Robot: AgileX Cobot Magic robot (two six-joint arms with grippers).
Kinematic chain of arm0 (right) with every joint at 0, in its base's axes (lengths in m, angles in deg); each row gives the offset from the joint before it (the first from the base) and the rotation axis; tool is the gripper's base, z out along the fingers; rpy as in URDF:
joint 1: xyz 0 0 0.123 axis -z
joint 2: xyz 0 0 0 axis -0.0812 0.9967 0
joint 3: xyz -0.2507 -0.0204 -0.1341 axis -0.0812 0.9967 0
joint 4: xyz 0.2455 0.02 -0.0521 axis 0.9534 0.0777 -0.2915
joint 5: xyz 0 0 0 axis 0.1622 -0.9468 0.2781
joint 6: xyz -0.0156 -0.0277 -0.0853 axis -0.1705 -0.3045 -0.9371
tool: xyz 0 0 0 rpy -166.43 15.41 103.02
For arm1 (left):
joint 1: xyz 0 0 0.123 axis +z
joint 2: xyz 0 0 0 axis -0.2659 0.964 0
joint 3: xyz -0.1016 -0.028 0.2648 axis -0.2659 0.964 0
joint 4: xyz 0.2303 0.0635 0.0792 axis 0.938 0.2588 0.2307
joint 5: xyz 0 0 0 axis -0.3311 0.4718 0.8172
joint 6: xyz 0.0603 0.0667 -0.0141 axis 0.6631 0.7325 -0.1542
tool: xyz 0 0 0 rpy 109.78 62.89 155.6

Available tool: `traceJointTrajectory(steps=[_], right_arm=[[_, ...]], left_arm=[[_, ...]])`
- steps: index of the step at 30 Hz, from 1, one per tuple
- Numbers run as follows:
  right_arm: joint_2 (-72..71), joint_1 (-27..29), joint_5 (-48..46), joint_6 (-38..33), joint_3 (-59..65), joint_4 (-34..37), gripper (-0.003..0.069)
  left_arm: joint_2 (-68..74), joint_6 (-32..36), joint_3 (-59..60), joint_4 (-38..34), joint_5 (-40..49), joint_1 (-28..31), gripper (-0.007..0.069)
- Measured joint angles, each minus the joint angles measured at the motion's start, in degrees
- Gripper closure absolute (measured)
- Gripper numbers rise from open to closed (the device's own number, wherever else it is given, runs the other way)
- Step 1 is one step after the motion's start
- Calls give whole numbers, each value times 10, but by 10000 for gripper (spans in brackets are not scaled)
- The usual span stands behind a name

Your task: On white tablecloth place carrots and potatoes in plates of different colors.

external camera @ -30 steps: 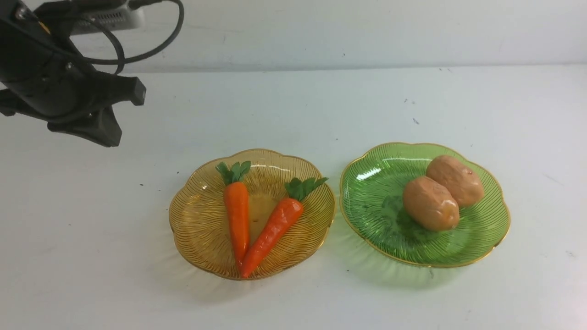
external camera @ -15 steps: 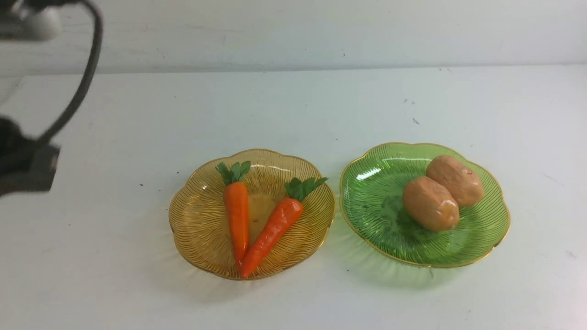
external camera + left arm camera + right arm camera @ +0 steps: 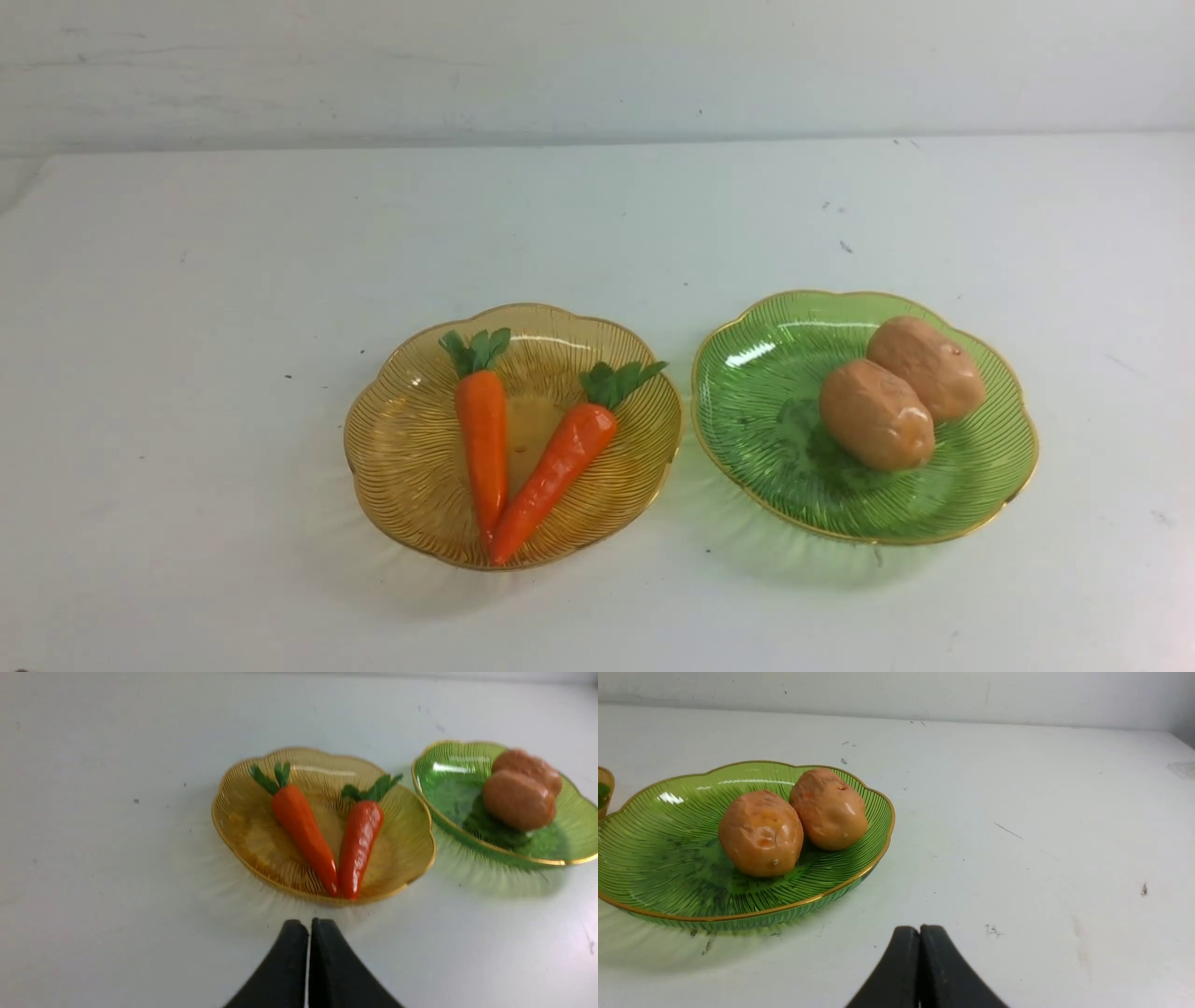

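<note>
White tablecloth (image 3: 187, 280) bears the amber plate (image 3: 392, 439) holding both carrots (image 3: 483, 439) and the green plate (image 3: 766, 411) both potatoes (image 3: 876, 415), left gripper (image 3: 308, 926) and right gripper (image 3: 919, 933) pinched closed and empty, so sorting looks finished, nothing left to move

Bright, even light; faint shadows, white glare on green plate (image 3: 747, 355); left wrist view soft.

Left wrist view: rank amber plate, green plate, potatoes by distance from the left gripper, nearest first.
From the shut left gripper:
1. Amber plate, just ahead of the fingertips, holding both carrots.
2. Green plate, beyond it, toward the robot's right.
3. Potatoes, lying in the green plate, set back from its near rim.
</note>
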Motion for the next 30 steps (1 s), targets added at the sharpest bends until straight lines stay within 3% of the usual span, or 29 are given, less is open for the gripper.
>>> traceJointTrajectory(steps=[5, 8, 18, 25, 30], right_arm=[[0, 0, 0, 0, 0, 0, 674], [0, 0, 0, -1, 0, 0, 674], [0, 0, 0, -6, 0, 0, 674], [0, 0, 0, -6, 0, 0, 674], [0, 0, 0, -6, 0, 0, 674]], left_arm=[[-46, 0, 64, -1, -106, 0, 628], [-46, 6, 72, 4, -113, 0, 628], [-46, 35, 85, 124, -148, 0, 627], [-46, 28, 247, 160, -328, 0, 627], [-45, 15, 272, 176, -334, 0, 627]])
